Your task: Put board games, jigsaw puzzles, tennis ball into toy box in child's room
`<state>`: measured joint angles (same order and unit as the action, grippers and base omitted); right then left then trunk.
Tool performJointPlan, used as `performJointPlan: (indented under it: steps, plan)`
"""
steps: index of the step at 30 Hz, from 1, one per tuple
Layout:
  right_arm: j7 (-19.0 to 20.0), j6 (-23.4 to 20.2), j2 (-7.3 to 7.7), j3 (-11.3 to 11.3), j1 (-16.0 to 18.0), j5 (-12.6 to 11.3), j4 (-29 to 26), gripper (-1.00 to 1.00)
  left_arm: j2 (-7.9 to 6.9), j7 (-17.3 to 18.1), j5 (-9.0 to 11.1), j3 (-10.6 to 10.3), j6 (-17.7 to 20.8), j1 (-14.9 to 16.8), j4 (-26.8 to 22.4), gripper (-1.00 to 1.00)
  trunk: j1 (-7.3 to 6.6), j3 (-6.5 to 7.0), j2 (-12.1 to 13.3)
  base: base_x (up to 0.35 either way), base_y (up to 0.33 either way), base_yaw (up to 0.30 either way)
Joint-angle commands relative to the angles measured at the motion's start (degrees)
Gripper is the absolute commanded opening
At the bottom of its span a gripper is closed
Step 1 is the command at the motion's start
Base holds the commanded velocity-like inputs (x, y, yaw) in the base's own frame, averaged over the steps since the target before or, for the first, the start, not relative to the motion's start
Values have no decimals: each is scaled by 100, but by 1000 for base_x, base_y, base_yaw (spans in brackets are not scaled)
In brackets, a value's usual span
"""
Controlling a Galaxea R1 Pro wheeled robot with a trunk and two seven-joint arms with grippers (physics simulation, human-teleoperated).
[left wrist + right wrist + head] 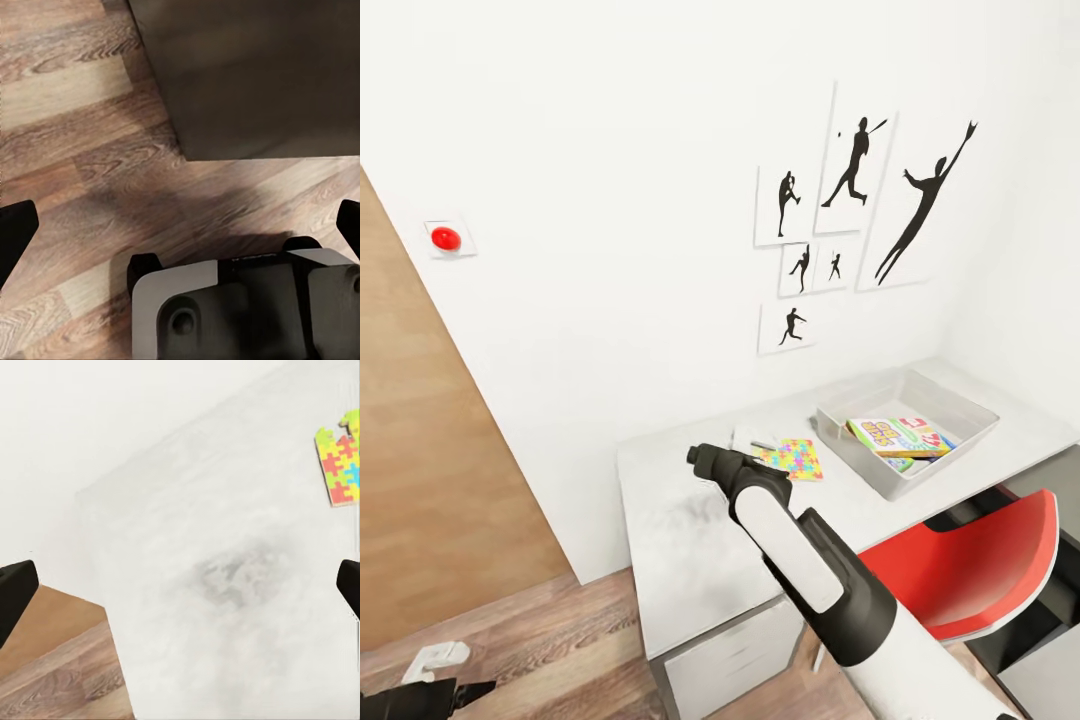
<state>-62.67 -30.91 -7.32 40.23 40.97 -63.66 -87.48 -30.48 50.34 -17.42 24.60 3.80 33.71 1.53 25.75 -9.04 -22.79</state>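
Here the right arm reaches out over the pale grey desk, its right claw hanging above the bare near part of the top with its two dark fingertips spread wide and nothing between them. A jigsaw puzzle lies flat on the desk just beyond the end of that arm; in the right wrist view the same square sits well off to one side of the spread claw, apart from both fingertips. Further along the desk stands the toy box, a shallow grey tray, with a board game lying inside it on top of other printed boxes. A red chair is tucked beside the desk, below the toy box. On the white wall above hang black player silhouette pictures. The left claw hangs low over the wood-plank floor, its fingertips likewise spread apart and empty.
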Motion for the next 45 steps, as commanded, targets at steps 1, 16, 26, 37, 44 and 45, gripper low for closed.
performJointPlan:
  steps: [1, 16, 26, 37, 44, 45]
  plan:
    - [-41, -51, -4, -50, 10, -24, -5, 100, -4, 14, -25, 51, 24, 5, 14, 100, 4, -13, -13, 0, 5, 0]
    - [-471, -79, -97, -638, 127, -47, 54, 100, -4, 0, -34, 54, -45, -22, 15, 100, 4, -13, -13, 3, 80, 0]
    - [-1562, -382, -268, -1411, 1188, -91, 1162, 100, -5, -5, -30, 54, -46, -23, 15, 100, 4, -13, -13, 0, 48, 0]
    - [-1675, -426, -268, -2197, 2202, -92, 3026, 100, -9, 2, -27, 54, -46, -35, 15, 100, 4, -13, -13, 0, 136, 0]
    - [-1639, -448, -268, -2554, 2400, -113, 3592, 100, -11, 2, -21, 54, -65, -111, 14, 100, 4, -13, -13, 3, 101, 0]
    - [-1634, -452, -268, -2623, 2418, -116, 3658, 100, -11, 2, -21, 54, -68, -114, 14, 100, 4, -13, -13, 26, 164, 0]
